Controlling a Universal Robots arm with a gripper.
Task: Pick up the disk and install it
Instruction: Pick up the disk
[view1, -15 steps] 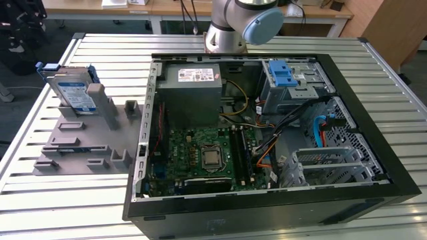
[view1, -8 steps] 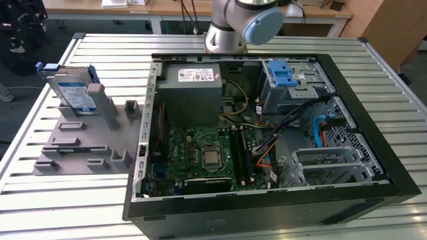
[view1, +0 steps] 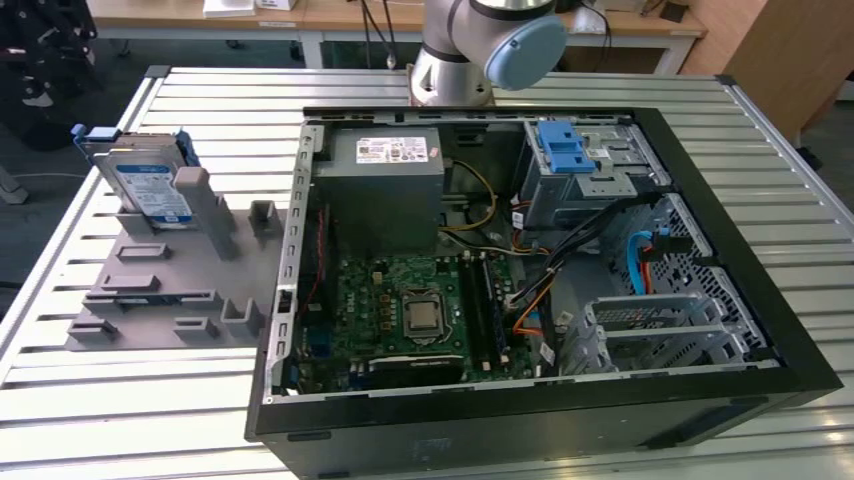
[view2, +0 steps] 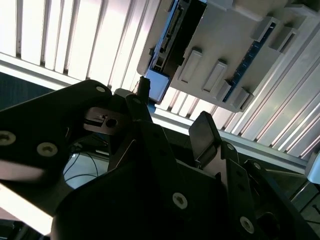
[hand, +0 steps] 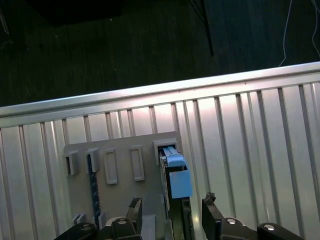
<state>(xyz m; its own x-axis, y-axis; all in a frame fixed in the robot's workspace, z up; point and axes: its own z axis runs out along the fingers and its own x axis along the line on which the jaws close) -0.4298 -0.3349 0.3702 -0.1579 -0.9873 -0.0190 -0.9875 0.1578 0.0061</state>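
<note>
The disk stands on edge in a grey slotted holder on the table, at the exterior view's left, its white-and-blue label and blue side rail showing. In the first wrist view the disk appears edge-on with its blue rail end, and my gripper hangs open above it, one black fingertip on each side, apart from the disk. In the second wrist view the gripper is also open and holds nothing, with the disk and the holder beyond it.
An open computer case lies on the slatted metal table. Inside are a grey power-supply box, a green motherboard, cables and a drive bay with a blue latch. The arm's base stands behind the case.
</note>
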